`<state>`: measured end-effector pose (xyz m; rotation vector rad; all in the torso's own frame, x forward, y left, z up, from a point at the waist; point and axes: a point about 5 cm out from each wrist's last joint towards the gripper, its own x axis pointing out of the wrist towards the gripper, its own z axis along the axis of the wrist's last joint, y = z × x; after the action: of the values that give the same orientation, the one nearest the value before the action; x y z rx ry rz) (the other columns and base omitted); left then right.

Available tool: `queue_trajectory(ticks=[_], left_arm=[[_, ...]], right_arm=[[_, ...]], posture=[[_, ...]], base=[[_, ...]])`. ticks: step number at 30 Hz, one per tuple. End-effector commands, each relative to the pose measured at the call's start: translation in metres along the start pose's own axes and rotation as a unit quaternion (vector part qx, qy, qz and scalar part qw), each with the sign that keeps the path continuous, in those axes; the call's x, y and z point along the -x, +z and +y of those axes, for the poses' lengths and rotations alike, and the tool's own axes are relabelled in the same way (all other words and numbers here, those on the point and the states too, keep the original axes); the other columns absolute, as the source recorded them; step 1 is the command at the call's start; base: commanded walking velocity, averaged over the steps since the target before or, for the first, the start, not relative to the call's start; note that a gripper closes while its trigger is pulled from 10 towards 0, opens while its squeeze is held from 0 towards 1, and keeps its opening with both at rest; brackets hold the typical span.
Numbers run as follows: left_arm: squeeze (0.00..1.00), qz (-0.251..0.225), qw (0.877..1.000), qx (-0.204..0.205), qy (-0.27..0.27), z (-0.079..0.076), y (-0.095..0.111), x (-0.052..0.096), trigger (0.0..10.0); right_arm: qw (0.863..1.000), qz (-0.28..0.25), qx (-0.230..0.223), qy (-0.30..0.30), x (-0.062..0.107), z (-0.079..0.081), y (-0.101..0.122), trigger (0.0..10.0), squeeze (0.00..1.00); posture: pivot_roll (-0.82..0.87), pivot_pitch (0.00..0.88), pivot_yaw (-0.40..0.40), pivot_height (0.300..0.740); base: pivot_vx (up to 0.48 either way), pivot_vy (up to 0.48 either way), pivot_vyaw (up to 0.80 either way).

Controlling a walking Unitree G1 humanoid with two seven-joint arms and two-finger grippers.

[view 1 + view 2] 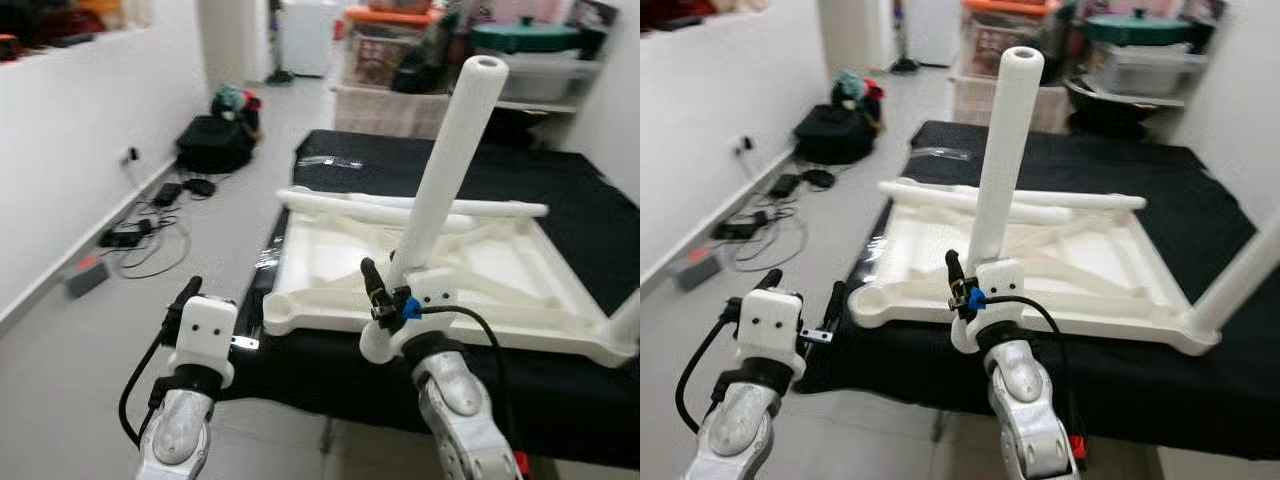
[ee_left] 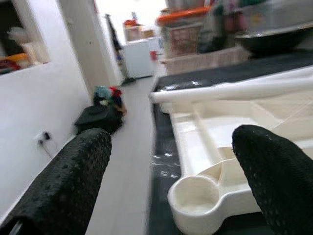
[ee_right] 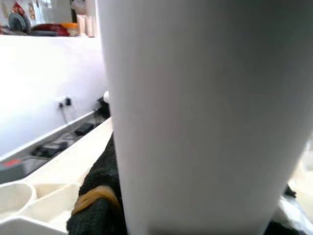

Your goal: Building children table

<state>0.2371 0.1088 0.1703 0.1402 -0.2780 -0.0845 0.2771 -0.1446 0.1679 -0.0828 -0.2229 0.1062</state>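
At the bottom left of the left eye view, the left gripper (image 1: 190, 300) hovers over the grey floor (image 1: 150, 330), beside the black mat's (image 1: 560, 200) near edge; in its wrist view the two black fingers (image 2: 73, 176) are wide apart and hold nothing. At the bottom centre, the right gripper (image 1: 385, 290) is closed around the lower end of a white table leg (image 1: 450, 165), which stands up and leans to the upper right of the frame. Just behind it, in the middle, the white table top (image 1: 330, 270) lies upside down on the mat, with another leg (image 1: 400, 208) lying across its far side. Further, at the upper left, a black bag (image 1: 213, 145) and cables (image 1: 150, 225) lie near the white wall (image 1: 70, 140); storage boxes (image 1: 385, 60) stand at the top.
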Motion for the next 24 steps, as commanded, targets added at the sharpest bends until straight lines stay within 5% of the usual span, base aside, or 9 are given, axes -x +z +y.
queue_trajectory(ticks=[1,6,10,17,24], left_arm=[[0.00,0.017,0.999,-0.018,0.025,0.013,-0.004,0.003,10.0],[0.00,0.015,0.999,-0.015,0.032,0.016,-0.003,0.001,10.0],[0.00,0.015,0.999,-0.015,0.034,0.016,-0.003,0.000,10.0],[0.00,0.011,0.999,-0.019,0.039,0.019,-0.001,-0.002,10.0],[0.00,0.008,0.999,-0.019,0.045,0.021,0.001,-0.003,10.0]], right_arm=[[0.995,-0.087,0.041,-0.029,-0.012,-0.007,0.037,10.0,0.00],[0.974,-0.153,0.125,-0.109,-0.023,-0.036,0.070,10.0,0.00],[0.968,-0.170,0.128,-0.131,-0.026,-0.044,0.082,10.0,0.00],[0.981,-0.169,0.051,-0.078,-0.026,-0.022,0.080,10.0,0.00],[0.983,-0.165,0.042,-0.071,-0.026,-0.015,0.078,10.0,0.00]], posture=[[-0.01,0.063,-0.080,0.740],[-0.02,0.061,-0.077,0.740],[-0.02,0.060,-0.078,0.740],[-0.01,0.060,-0.077,0.740],[-0.01,0.060,-0.078,0.740]], base=[[0.000,0.000,0.00],[0.000,0.000,0.00],[0.000,0.000,0.00],[0.000,0.000,0.00],[0.000,0.000,0.00]])
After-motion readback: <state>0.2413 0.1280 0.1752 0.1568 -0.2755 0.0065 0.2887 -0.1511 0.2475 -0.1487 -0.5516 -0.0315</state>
